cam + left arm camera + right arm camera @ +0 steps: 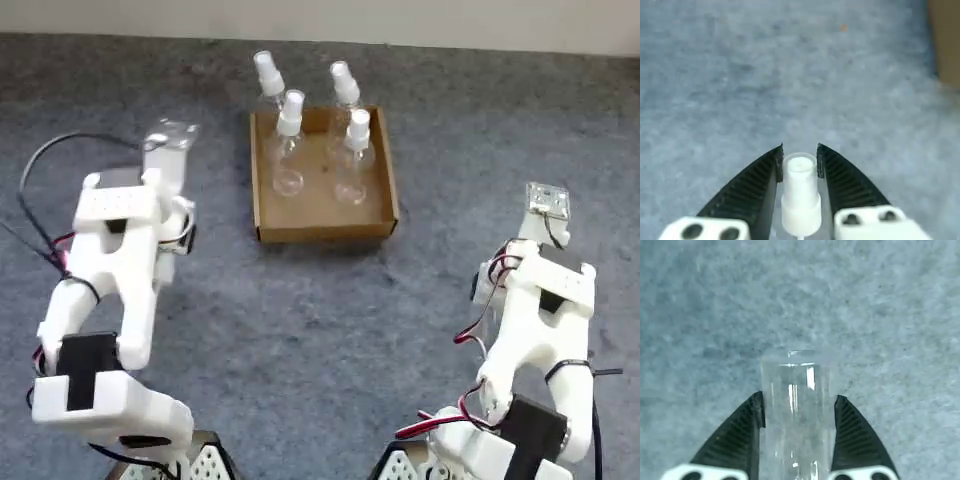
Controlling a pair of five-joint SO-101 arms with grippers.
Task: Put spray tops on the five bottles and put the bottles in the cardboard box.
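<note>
My left gripper (800, 150) is shut on a white spray top (800, 192), whose head points away from the wrist over the grey carpet. My right gripper (799, 400) is shut on a clear, topless bottle (796, 405), closed base at the far end. The cardboard box (325, 228) lies at the middle back of the table. Two capped bottles (288, 165) (352, 170) stand inside it. Two more capped bottles (268, 80) (343, 85) stand at its far edge; whether inside or behind, I cannot tell.
One arm (110, 260) stands left of the box with a white spray top (170, 138) at its tip. The other arm (540, 310) stands right of it, with a clear glinting thing (548, 200). A box corner (946, 40) shows beside the left gripper.
</note>
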